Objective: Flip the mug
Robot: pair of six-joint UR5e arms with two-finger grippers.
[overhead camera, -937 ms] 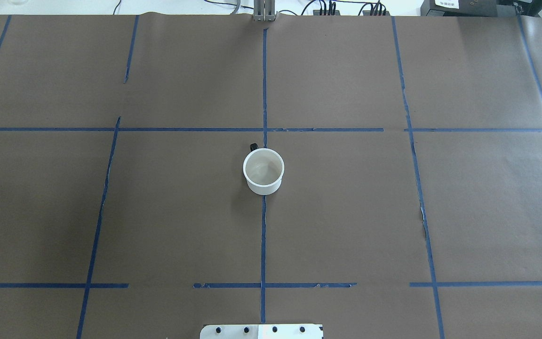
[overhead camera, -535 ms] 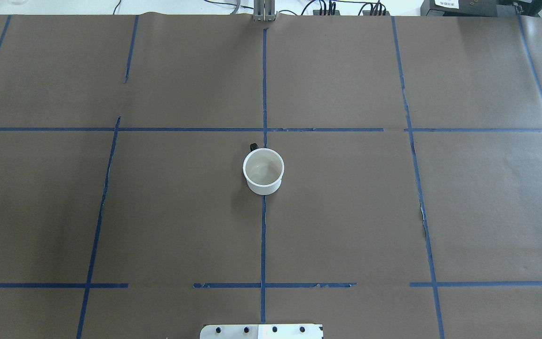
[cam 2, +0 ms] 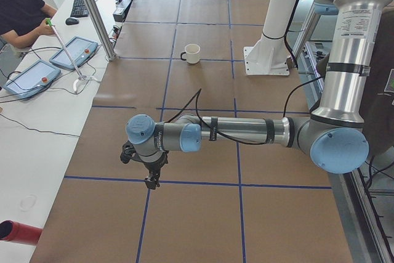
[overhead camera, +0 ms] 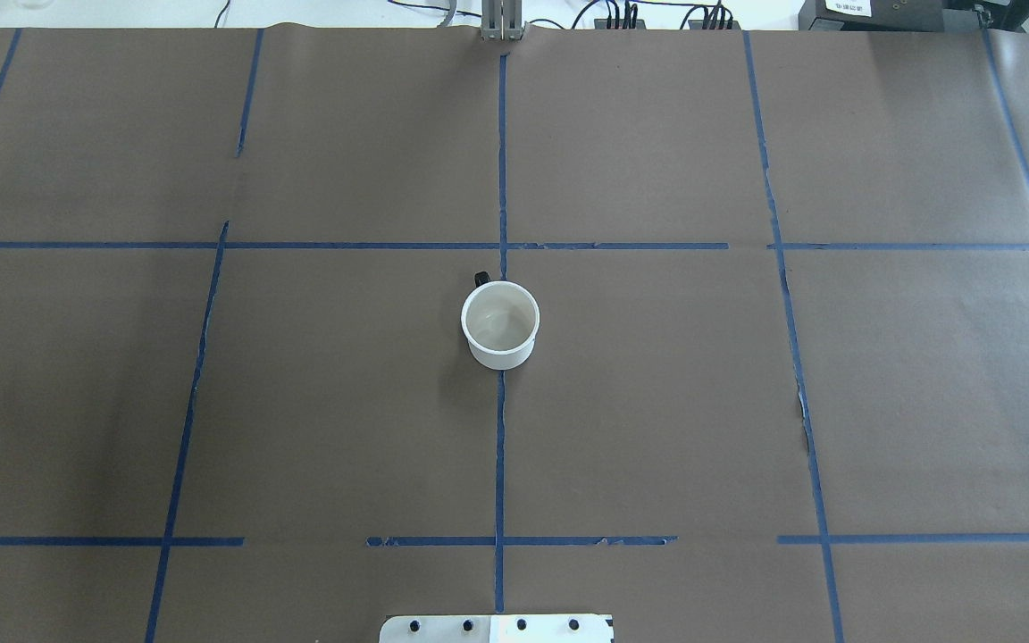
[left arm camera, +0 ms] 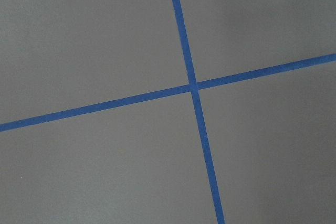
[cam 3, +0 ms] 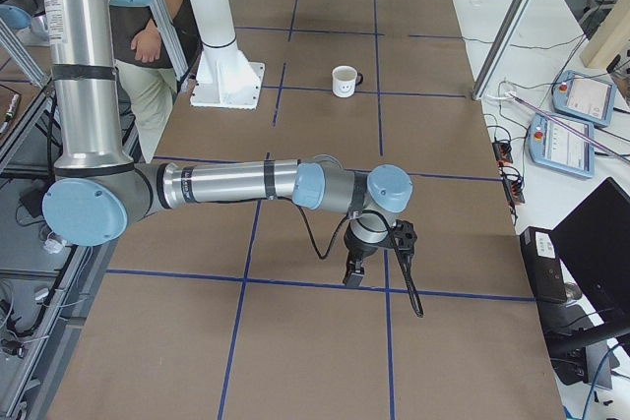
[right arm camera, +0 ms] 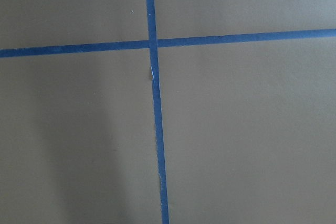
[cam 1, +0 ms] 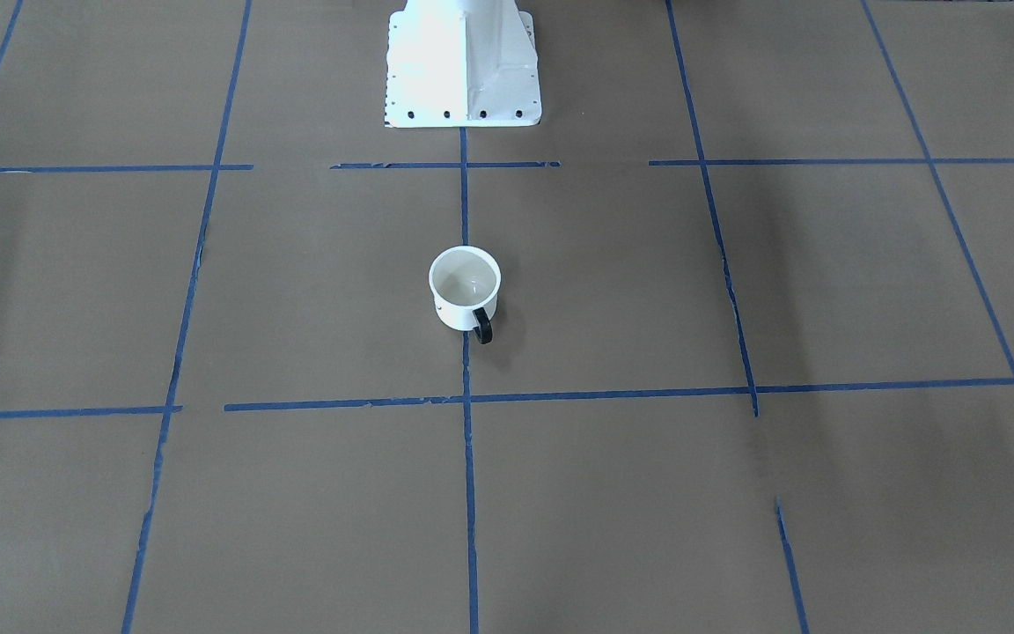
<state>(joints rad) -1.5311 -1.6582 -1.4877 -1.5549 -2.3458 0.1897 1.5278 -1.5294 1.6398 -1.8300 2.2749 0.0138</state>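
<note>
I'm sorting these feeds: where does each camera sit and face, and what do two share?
Front-facing: across the table, facing the robot, down on the mug; base at top.
Overhead: behind the robot, forward and down; base at bottom.
Exterior left: table's left end, along it; left arm near.
Exterior right: table's right end; right arm near.
Left wrist: down at a tape cross; no fingers.
Right wrist: likewise, a second cross.
Shared: all four exterior views show the mug.
</note>
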